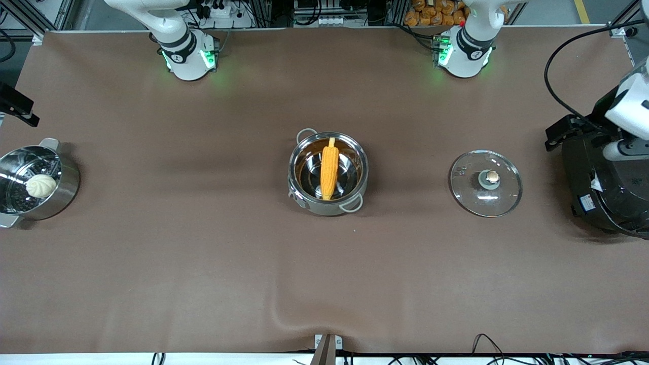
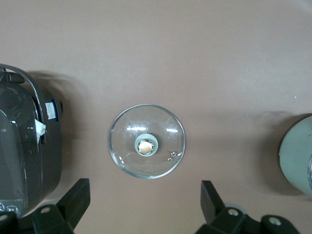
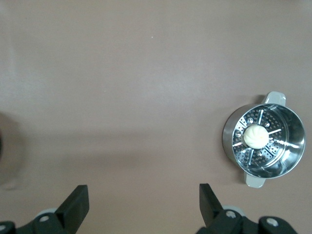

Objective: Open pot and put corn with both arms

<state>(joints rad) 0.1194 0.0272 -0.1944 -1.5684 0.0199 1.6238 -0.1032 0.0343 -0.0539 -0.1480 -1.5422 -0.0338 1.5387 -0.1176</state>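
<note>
The pot (image 1: 355,177) stands open at the middle of the table. The corn (image 1: 329,170) lies inside it, its pale stub toward the robots' bases. The glass lid (image 1: 469,190) lies flat on the table toward the left arm's end, knob (image 1: 492,177) up. My left gripper (image 2: 145,191) is open and empty, high over the table beside the lid (image 2: 165,129). The pot's edge (image 2: 298,156) shows in that view. My right gripper (image 3: 144,193) is open and empty, high over bare table toward the right arm's end.
A steel steamer pot (image 1: 68,185) with a white bun (image 1: 41,186) stands at the right arm's end and shows in the right wrist view (image 3: 287,156). A large black rice cooker (image 1: 606,192) stands at the left arm's end, beside the lid (image 2: 19,146).
</note>
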